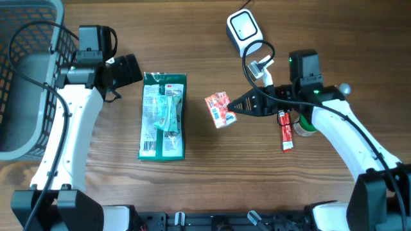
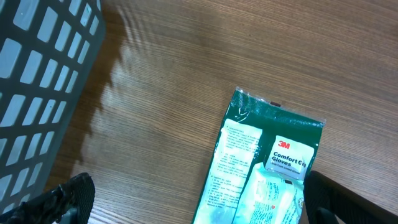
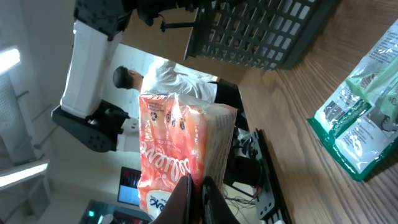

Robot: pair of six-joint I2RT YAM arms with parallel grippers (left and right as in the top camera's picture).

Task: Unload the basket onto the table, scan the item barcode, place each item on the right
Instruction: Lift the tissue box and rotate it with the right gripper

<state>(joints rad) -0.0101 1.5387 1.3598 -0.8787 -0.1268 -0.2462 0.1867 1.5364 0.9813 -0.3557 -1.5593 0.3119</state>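
Right gripper (image 1: 234, 108) pinches the red packet (image 1: 218, 108) over the table's (image 1: 205, 173) middle; left gripper (image 1: 131, 67) gapes wide beside the green glove pack (image 1: 163, 115); scanner (image 1: 243, 27) sits near the far edge.

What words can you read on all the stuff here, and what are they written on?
"3M": on the white label of the green glove pack.
"Comfort G… Gloves": same label, just below; the second word is partly unreadable.
Fine print on the green glove pack: too small to read.
Lettering on the orange packet: sideways and blurred, not readable.
Print on the red tube: too small to read.
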